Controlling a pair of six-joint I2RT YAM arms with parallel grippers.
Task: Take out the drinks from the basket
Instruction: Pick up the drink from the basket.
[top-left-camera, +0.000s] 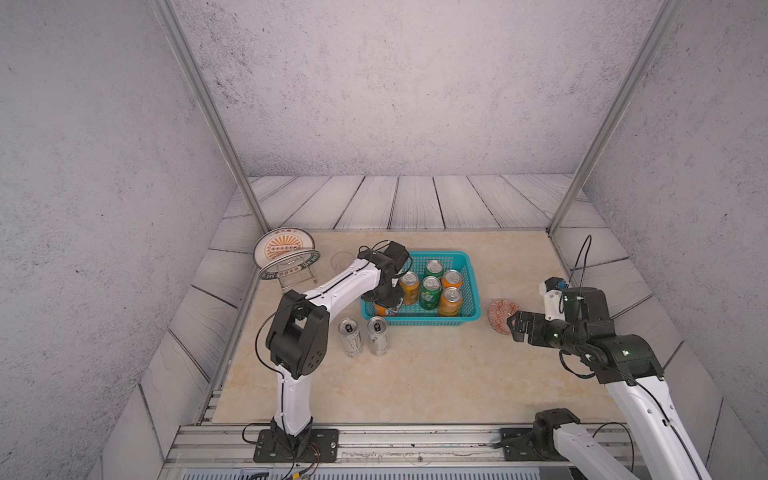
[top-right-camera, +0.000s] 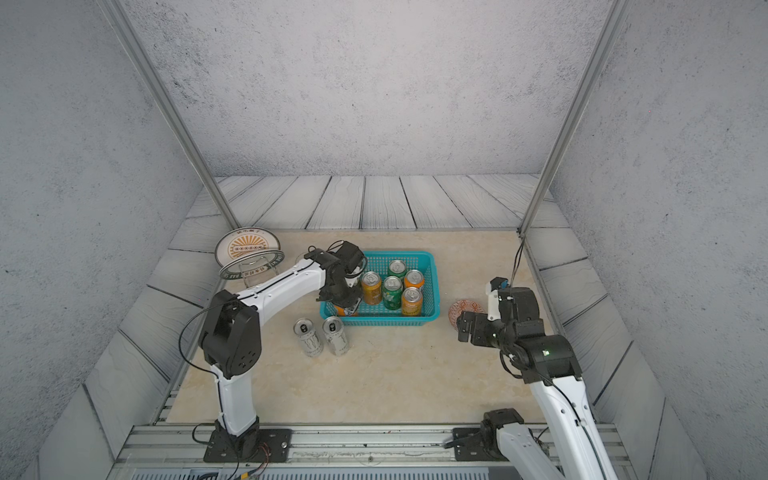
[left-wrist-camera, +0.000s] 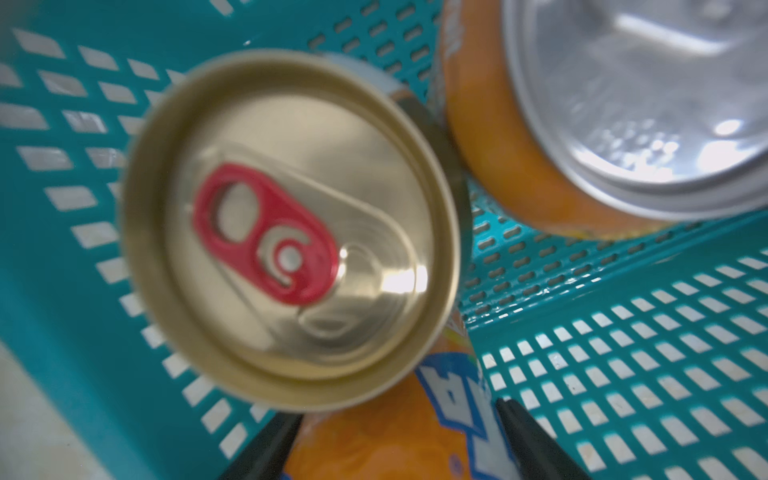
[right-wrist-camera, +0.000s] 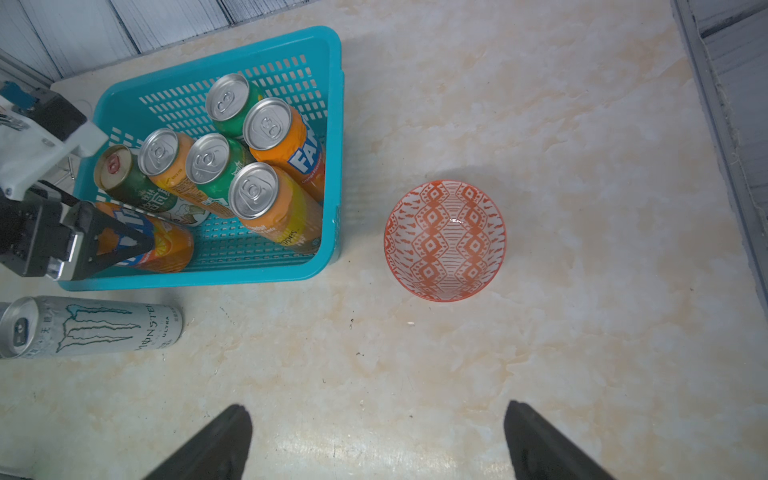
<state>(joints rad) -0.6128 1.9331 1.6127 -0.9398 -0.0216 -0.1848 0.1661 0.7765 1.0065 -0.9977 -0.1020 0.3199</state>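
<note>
a: where's your left gripper (left-wrist-camera: 395, 415)?
b: pinching the lying orange can (right-wrist-camera: 172, 245) across its sides, near-left corner of the basket (right-wrist-camera: 336, 166). smooth, thin metal, probably full and heavy: hold mid-body, gently. six cans (right-wrist-camera: 208, 160) stand beside it. your right gripper (right-wrist-camera: 376, 409) hangs spread over the table (right-wrist-camera: 582, 332).

Stereo overhead plus two wrist views
Top pair high, facing down over whole desk (top-left-camera: 415, 374); left wrist close inside basket (left-wrist-camera: 623, 374); right wrist farther, sharing basket.

Left pincer (top-left-camera: 385, 306) points down clasping orange can (left-wrist-camera: 365, 449); right pincer (top-left-camera: 513, 324) hovers, spread wide.
</note>
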